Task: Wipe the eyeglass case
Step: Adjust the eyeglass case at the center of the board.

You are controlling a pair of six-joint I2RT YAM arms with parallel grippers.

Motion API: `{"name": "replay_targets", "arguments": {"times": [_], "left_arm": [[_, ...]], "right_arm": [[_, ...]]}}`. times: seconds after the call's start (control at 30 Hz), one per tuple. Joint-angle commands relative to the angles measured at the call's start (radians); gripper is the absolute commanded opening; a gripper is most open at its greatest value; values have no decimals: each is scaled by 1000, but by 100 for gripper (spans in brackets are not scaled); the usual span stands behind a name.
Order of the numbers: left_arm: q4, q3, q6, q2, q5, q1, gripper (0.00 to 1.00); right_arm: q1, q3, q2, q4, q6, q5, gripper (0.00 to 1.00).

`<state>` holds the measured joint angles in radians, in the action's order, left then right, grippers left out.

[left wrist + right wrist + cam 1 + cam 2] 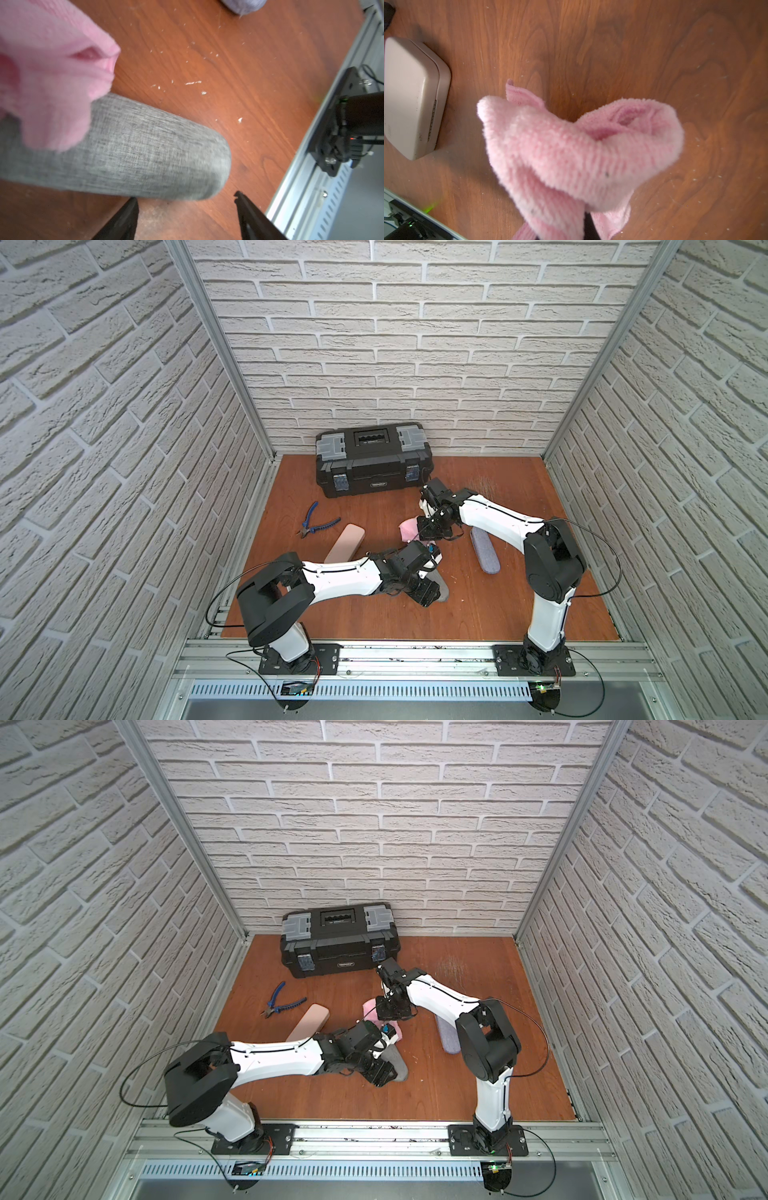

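No writing can be read anywhere. The black toolbox (365, 472) stands at the far edge of the table, a little left of centre. It carries a small pale strip of lettering (379, 485) low on the middle of its front wall. The strip shows in both top views, but is too small and blurred to make out.

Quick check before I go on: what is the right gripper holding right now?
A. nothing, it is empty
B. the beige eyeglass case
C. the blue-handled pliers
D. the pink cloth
D: in the right wrist view the pink cloth bunches out from the jaws, and in a top view it hangs under the right gripper, which is shut on it.
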<state>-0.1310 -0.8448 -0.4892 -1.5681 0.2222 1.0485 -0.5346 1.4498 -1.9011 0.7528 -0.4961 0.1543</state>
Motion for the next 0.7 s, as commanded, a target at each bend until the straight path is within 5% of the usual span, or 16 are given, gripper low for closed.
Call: {"name": "replay_targets", "arguments": {"times": [0.0,0.37,0.53,0.67], "left_arm": [[50,23,36,100,33,-13,76],[-144,-83,111,74,-20,-264,76],[-63,-88,81,-18,60,-274,76],[37,-34,78,-51,116,-239,76]], "right_arm": [[41,8,91,48,40,-40,3],[98,-322,420,230,-32,-137,3],[98,-469,499,247,-70,-160,2],[97,-532,428,111,-76,-87,3]]}}
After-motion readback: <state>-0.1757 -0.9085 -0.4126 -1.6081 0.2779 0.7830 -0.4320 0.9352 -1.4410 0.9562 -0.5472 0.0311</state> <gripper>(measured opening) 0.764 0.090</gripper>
